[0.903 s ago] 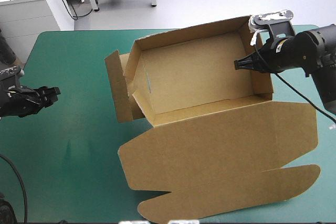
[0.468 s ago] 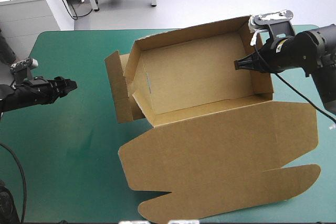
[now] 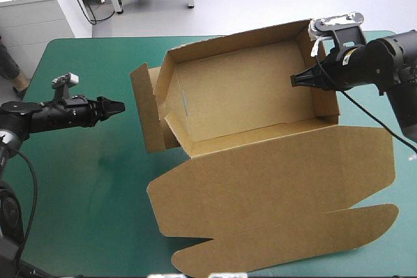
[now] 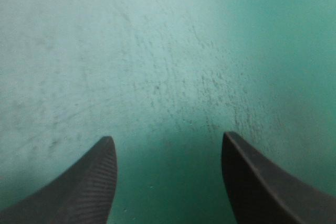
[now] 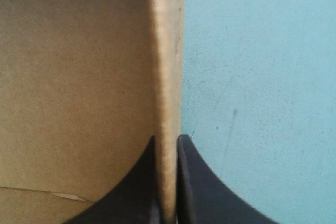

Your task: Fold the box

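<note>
Table point(image 3: 85, 180); right pincer point(image 5: 167, 137) tight on box point(image 5: 68, 77)

The table point(image 3: 78, 180), under a teal-green cover, carried the brown box point(image 3: 241, 92), which rested toward the far right. The box stood as an open tray with its walls raised. Its lid point(image 3: 280, 187) lay flat on the cover, extending toward the near edge. An end flap point(image 3: 144, 118) stood loose at the tray's left. Bare cover, faintly speckled, occupied the left side.
</note>
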{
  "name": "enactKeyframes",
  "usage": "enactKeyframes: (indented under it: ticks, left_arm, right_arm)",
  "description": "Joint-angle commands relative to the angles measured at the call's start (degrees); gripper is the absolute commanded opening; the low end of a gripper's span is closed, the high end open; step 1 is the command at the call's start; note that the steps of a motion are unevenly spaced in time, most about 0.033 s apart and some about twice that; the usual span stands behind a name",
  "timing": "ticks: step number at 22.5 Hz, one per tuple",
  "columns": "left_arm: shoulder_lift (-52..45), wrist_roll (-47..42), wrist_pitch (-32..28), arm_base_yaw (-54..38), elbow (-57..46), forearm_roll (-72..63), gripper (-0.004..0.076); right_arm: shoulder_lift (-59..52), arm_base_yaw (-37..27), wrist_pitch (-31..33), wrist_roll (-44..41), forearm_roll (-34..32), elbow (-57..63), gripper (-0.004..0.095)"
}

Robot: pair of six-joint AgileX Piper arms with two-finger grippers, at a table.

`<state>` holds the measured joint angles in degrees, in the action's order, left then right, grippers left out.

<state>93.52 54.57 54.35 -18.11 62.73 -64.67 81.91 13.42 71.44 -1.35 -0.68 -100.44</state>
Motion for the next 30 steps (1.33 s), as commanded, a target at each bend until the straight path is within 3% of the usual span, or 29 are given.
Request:
enactKeyframes:
  ticks: [1,7,14,16,23,30]
  left_arm:
    - [-0.56,3.07,1.23,3.57,1.8,-6.88,0.0421]
    - [0.0,7.5,1.7,8.04,1.8,-15.01,0.0421]
    - [-0.67,10.48,15.62,10.33,1.8,-23.31,0.0421]
    - [-1.96,10.48,17.05,10.33,1.8,-24.23,0.0421]
    - [-9.66,10.11,16.58,11.39,1.92,-26.88,0.0421]
    - [-10.06,7.07,18.45,13.07,2.05,-29.59,0.0421]
  right_arm:
    - [-2.34,-0.11,0.17,0.23,0.26,-1.85,-0.0019]
    - [-2.34,-0.11,0.17,0.39,-0.66,-1.85,-0.0019]
    - [-2.11,-0.11,0.0,0.39,-2.52,-1.85,-0.0019]
    - [-1.71,-0.11,-0.66,-0.28,-2.44,-1.85,-0.0019]
    - [1.6,-0.11,-3.91,-0.68,0.68,-1.85,-0.0019]
    - [3.27,-0.11,-5.42,-0.33,0.68,-1.85,-0.0019]
